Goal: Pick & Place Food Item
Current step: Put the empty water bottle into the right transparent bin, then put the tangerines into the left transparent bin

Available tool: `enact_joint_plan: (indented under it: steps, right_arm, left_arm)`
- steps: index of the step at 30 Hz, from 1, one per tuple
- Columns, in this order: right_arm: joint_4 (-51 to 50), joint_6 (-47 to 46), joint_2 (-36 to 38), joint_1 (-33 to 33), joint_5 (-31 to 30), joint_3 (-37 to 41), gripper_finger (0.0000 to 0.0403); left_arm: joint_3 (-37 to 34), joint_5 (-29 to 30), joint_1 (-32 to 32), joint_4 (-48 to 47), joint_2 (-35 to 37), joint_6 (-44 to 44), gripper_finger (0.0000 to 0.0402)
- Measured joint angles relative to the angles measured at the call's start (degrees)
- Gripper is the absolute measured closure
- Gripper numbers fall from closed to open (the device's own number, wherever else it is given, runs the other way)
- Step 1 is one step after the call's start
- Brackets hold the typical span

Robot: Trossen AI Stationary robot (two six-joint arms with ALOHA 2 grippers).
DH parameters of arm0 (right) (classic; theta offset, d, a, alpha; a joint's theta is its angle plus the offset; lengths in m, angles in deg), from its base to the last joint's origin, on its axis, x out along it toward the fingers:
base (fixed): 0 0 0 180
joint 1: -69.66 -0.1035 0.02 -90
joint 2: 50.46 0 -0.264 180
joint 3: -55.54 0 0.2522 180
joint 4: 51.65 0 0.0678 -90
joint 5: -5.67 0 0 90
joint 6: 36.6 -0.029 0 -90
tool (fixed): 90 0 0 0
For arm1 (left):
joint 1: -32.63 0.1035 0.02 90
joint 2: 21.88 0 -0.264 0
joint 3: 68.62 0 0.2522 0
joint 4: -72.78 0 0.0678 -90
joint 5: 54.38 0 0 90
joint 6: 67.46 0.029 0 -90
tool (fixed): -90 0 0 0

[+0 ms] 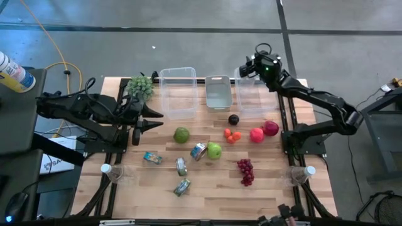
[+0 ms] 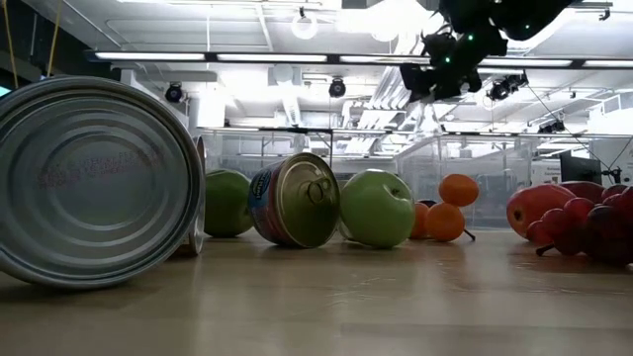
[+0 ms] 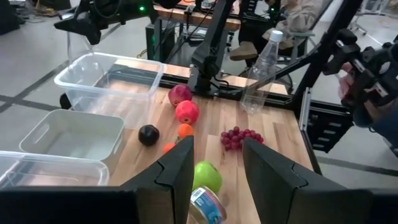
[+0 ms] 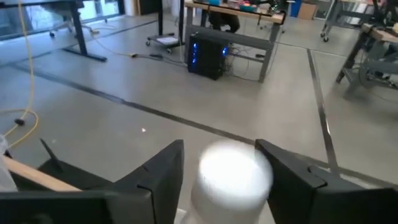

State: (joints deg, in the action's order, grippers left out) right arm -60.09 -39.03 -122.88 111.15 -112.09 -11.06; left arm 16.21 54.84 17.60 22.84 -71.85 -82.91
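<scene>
Straddling blurry white rounded item [image 4: 231,177], right gripper [image 4: 227,168].

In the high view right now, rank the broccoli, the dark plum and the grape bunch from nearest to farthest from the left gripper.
Measured from the left gripper at the table's left edge:
1. Broccoli, at the back-left corner, just behind the gripper.
2. Dark plum, mid-table, in front of the middle container.
3. Grape bunch, front right, farthest off.

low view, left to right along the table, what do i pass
big can → dark green fruit → small can → green apple → oranges → red apple → grapes
</scene>
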Motion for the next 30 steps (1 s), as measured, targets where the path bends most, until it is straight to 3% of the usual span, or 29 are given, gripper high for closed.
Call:
enact_joint_plan:
  steps: [15,26,30]
  right_arm:
    - [4.8,4.8,1.2,-2.3,0.9,0.0,0.0204]
    - [8.0,12.0,12.2,-6.7,1.0,0.0,0.0204]
    - [7.4,13.1,17.7,-10.2,7.3,0.0,0.0204]
  left_arm:
    - [0.0,0.0,-0.3,-1.2,0.0,0.0,0.0270]
    - [0.0,0.0,-0.3,-1.3,0.0,0.0,0.0270]
    - [0.0,0.0,-0.3,-1.3,0.0,0.0,0.0270]
